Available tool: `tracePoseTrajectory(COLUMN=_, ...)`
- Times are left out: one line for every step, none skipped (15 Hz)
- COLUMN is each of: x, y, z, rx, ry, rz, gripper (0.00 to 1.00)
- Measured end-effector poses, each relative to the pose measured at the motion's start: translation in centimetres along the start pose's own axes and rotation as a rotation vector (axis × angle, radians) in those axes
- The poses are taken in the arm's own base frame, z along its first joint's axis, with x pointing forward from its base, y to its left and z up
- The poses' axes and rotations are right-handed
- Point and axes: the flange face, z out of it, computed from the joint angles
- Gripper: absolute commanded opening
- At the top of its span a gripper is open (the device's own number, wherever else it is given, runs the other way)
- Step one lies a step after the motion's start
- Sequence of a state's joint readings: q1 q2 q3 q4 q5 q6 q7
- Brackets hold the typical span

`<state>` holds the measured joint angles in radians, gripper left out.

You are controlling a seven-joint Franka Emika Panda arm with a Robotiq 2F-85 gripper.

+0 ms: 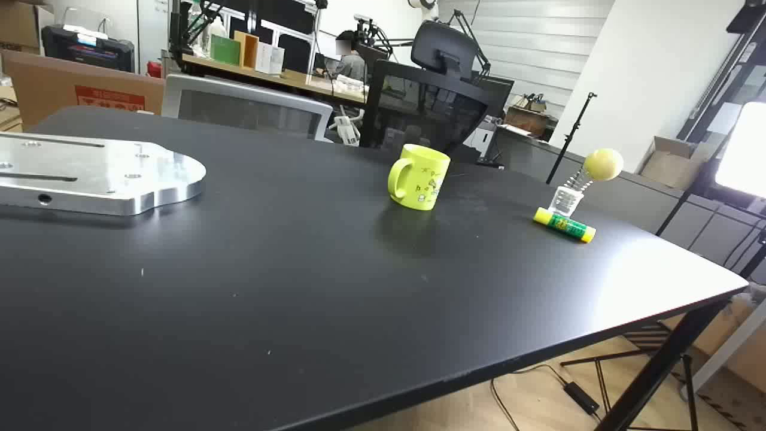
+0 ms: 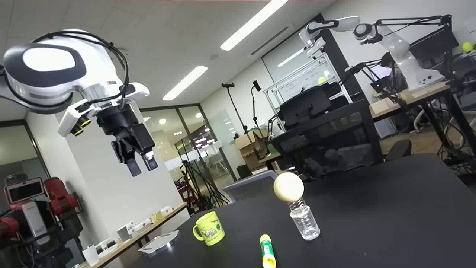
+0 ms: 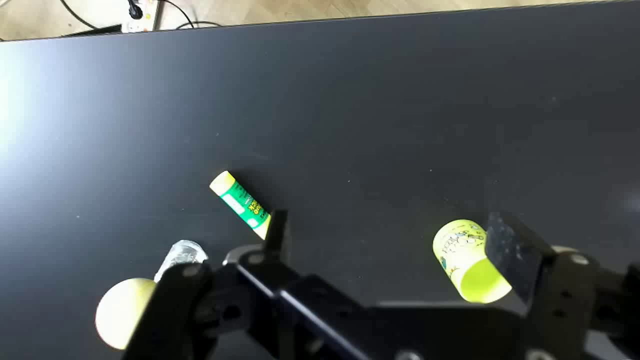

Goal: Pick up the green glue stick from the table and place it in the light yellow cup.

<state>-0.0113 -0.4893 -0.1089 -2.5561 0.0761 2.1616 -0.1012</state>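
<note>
The green glue stick, with yellow ends, lies on its side on the black table in both exterior views. In the wrist view the glue stick has its lower end partly hidden by a finger. The light yellow cup stands upright and also shows in an exterior view. In the wrist view the cup is partly covered by the right-hand finger. My gripper is raised high above the table. Its fingers are spread wide in the wrist view, with nothing held between them.
A yellow ball on a spring and clear stand stands close beside the glue stick; it also shows in an exterior view. A flat metal plate lies on the table beyond the cup's handle side. Chairs stand behind the table.
</note>
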Motion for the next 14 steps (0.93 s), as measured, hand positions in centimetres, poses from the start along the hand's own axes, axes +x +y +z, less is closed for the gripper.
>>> tracePoseTrajectory(x=0.0, y=0.0, z=0.0, rx=0.0, ry=0.0, rz=0.0, gripper=1.0)
tracePoseTrajectory(x=0.0, y=0.0, z=0.0, rx=0.0, ry=0.0, rz=0.0, gripper=1.0)
tracePoseTrajectory(x=0.0, y=0.0, z=0.0, rx=0.0, ry=0.0, rz=0.0, gripper=1.0)
tracePoseTrajectory(x=0.0, y=0.0, z=0.0, rx=0.0, ry=0.0, rz=0.0, gripper=1.0)
tracePoseTrajectory(x=0.0, y=0.0, z=0.0, rx=0.0, ry=0.0, rz=0.0, gripper=1.0)
tracePoseTrajectory(x=0.0, y=0.0, z=0.0, rx=0.0, ry=0.0, rz=0.0, gripper=1.0)
tracePoseTrajectory(x=0.0, y=0.0, z=0.0, rx=0.0, ry=0.0, rz=0.0, gripper=1.0)
tracePoseTrajectory(x=0.0, y=0.0, z=0.0, rx=0.0, ry=0.0, rz=0.0, gripper=1.0)
tracePoseTrajectory(x=0.0, y=0.0, z=0.0, rx=0.0, ry=0.0, rz=-0.001, gripper=1.0)
tracePoseTrajectory(x=0.0, y=0.0, z=0.1, rx=0.0, ry=-0.003, rz=-0.019, gripper=1.0)
tracePoseTrajectory(x=0.0, y=0.0, z=0.2, rx=-0.001, ry=-0.007, rz=-0.066, gripper=1.0)
tracePoseTrajectory(x=0.2, y=0.0, z=0.5, rx=-0.006, ry=-0.011, rz=-0.115, gripper=1.0)
tracePoseTrajectory(x=0.5, y=0.1, z=0.8, rx=-0.011, ry=-0.013, rz=-0.168, gripper=1.0)
tracePoseTrajectory(x=1.0, y=0.2, z=1.2, rx=-0.015, ry=-0.009, rz=-0.22, gripper=1.0)
